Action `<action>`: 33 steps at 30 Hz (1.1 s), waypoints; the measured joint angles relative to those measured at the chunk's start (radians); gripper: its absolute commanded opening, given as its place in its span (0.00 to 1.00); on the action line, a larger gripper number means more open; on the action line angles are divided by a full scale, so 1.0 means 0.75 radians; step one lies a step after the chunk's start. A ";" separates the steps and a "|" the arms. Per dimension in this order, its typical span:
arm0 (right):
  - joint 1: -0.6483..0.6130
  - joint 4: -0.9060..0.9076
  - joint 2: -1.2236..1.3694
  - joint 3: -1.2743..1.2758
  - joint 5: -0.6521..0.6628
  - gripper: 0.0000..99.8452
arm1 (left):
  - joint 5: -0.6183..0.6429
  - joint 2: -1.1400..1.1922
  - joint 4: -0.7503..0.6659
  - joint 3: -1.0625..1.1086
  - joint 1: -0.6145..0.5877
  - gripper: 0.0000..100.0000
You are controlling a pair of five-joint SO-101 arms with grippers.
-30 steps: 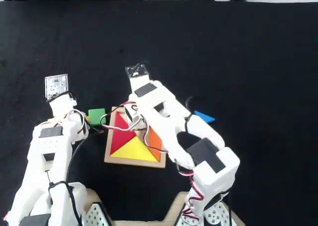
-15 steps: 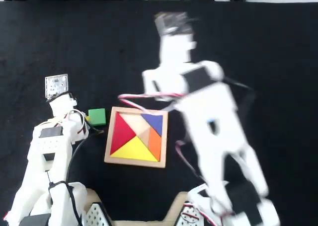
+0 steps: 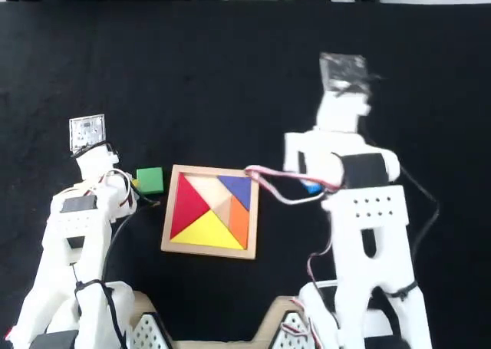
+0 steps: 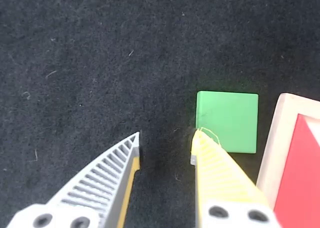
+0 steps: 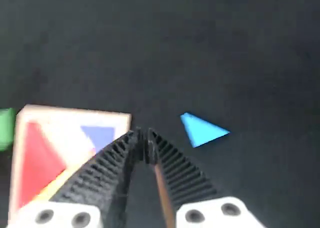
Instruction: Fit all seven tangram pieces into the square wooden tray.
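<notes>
Left claw (image 4: 167,138) first: its 2 fingers are apart with nothing between them, hanging over the black cloth (image 4: 75,47). The tip of the yellow finger (image 4: 210,168) sits right at the near edge of the green square (image 4: 227,121), though I can't tell if it touches. The square lies flat on the cloth, just beside the tray's rim (image 4: 275,138), and I can see a bit of the red triangle (image 4: 302,173) inside.

Right claw (image 5: 142,135): fingers pressed together, gripping nothing. Past its tips, the tray (image 5: 75,112) is on one side and the light blue triangle (image 5: 202,129) on the other, alone on the cloth.

From overhead, the tray (image 3: 207,251) lies between the 2 arms. In it are the red triangle (image 3: 186,205), a yellow triangle (image 3: 207,232), an orange piece (image 3: 239,222) and a dark blue piece (image 3: 238,186). There are also pale pieces in the middle that I can't count. The green square (image 3: 149,180) is outside the tray, by its far left corner. The light blue triangle (image 3: 311,186) peeks out from under the right arm (image 3: 368,211), apart from the tray.
</notes>
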 measured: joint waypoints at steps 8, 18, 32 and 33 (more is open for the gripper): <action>0.113 -0.902 0.000 0.683 0.000 0.02 | -0.006 0.000 0.014 0.000 0.002 0.26; 0.268 -1.117 0.000 0.771 0.145 0.02 | -0.223 0.006 0.333 -0.217 0.010 0.26; 0.268 -1.174 0.006 0.804 0.162 0.02 | -0.806 0.006 0.853 -0.700 0.006 0.26; 0.268 -1.182 0.016 0.804 0.162 0.02 | -0.855 0.006 0.869 -0.716 0.006 0.26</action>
